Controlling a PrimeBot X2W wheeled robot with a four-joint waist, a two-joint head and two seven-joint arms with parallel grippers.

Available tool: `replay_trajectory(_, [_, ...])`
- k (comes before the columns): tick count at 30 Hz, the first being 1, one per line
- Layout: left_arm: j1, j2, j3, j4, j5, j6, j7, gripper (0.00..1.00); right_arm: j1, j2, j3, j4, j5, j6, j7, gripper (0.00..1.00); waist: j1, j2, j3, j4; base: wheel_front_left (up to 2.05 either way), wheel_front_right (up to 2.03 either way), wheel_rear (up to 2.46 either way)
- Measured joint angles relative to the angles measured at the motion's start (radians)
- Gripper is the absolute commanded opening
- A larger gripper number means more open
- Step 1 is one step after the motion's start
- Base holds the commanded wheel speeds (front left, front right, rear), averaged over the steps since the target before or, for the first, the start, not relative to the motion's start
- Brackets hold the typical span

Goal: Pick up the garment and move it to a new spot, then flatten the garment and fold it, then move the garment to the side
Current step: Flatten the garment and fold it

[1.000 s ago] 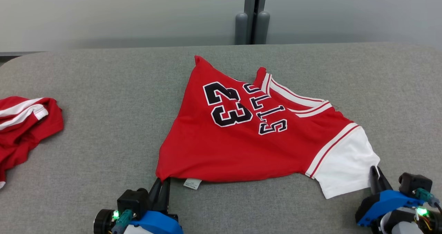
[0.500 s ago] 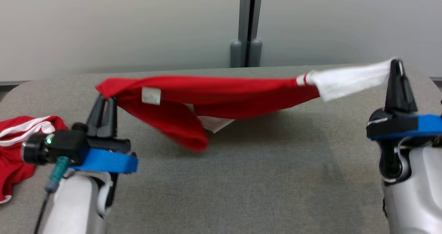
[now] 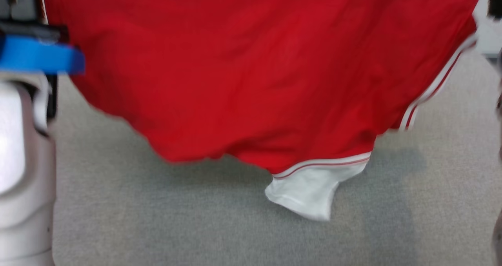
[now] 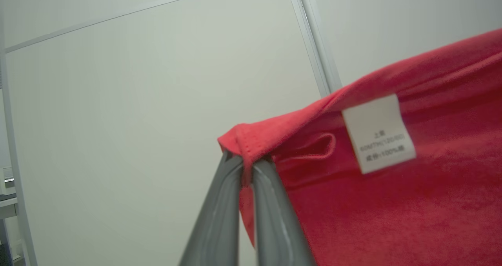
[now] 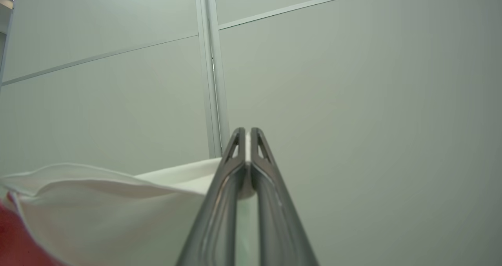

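Between the fingers of the left gripper (image 4: pixel 246 163), a red hem corner of the garment (image 3: pixel 251 73) is pinched; the right gripper (image 5: pixel 246 135) clamps its white sleeve (image 5: pixel 117 207), cloth hanging below both.

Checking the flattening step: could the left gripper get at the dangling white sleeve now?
Probably not: the left gripper is shut on a corner of the garment, and the white sleeve hangs low over the table. It must let go first.
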Motion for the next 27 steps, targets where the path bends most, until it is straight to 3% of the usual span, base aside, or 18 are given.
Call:
replay_trajectory(4, [-0.157, -0.004, -0.014, 0.088, 0.034, 0.035, 0.008, 0.00, -0.197, -0.029, 0.007, 0.118, -0.085, 0.000, 0.000, 0.00, 0.0003, 0.0005, 0.095, -0.009, 0.00, 0.00, 0.00])
replay_trajectory(8, [-0.317, -0.018, -0.019, 0.184, 0.057, 0.085, -0.021, 0.00, -0.403, -0.031, -0.063, 0.128, -0.194, 0.001, 0.000, 0.00, 0.0004, 0.0005, 0.178, -0.001, 0.00, 0.00, 0.00])
replay_trajectory(13, [-0.409, -0.028, -0.020, 0.271, 0.065, 0.120, -0.053, 0.00, -0.457, -0.007, -0.091, 0.107, -0.235, 0.001, -0.001, 0.00, 0.0004, 0.0006, 0.248, 0.011, 0.00, 0.00, 0.00])
replay_trajectory(18, [-0.310, -0.055, -0.007, 0.370, 0.024, 0.121, -0.066, 0.00, -0.284, -0.008, -0.097, 0.126, -0.204, 0.002, -0.001, 0.00, 0.0000, 0.0004, 0.250, 0.006, 0.00, 0.00, 0.00])
replay_trajectory(27, [0.174, -0.199, 0.004, 0.444, -0.067, 0.092, -0.067, 0.00, 0.302, 0.045, -0.069, 0.123, -0.034, 0.001, 0.000, 0.00, -0.0002, 0.0002, 0.201, -0.003, 0.00, 0.00, 0.00])
